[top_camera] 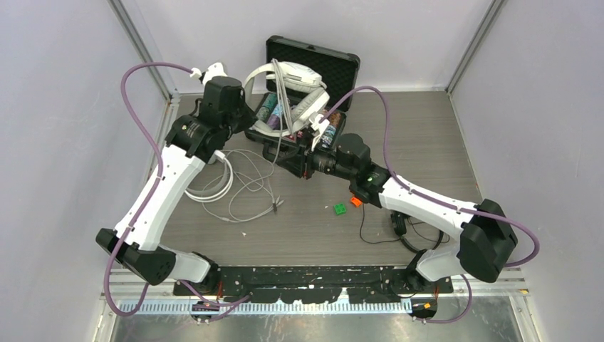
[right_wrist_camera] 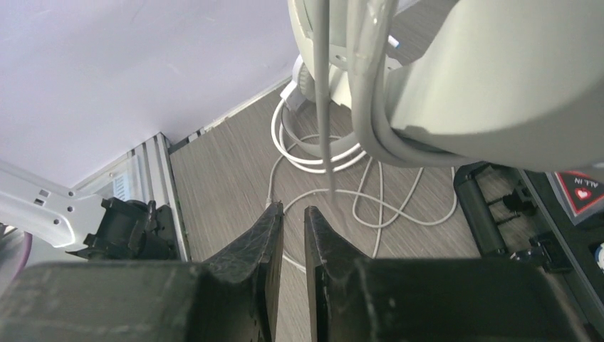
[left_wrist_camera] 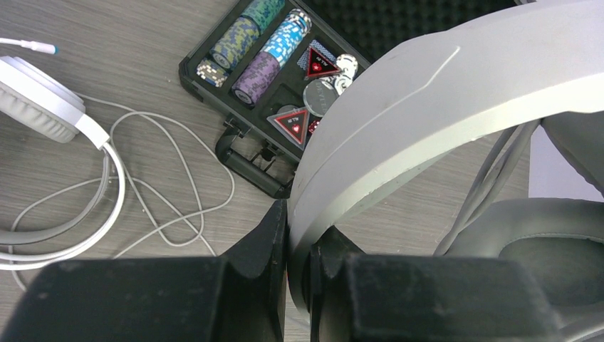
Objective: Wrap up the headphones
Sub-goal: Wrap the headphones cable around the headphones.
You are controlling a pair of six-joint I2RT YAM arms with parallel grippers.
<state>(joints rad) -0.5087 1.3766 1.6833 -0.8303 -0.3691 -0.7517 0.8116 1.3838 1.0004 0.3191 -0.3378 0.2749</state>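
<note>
From above, the large white plastic over-ear headphones (top_camera: 295, 85) sit just beyond the left gripper (top_camera: 249, 122); its wrist view shows jaws pinching their headband (left_wrist_camera: 441, 92); the right gripper (right_wrist_camera: 293, 214), in its own view, stands slightly parted and empty, the grey cable (right_wrist_camera: 324, 107) dangling just ahead.

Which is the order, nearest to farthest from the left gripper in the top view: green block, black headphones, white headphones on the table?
1. white headphones on the table, just below it, left side.
2. green block, mid-table, to the right.
3. black headphones, far right, near edge.
</note>
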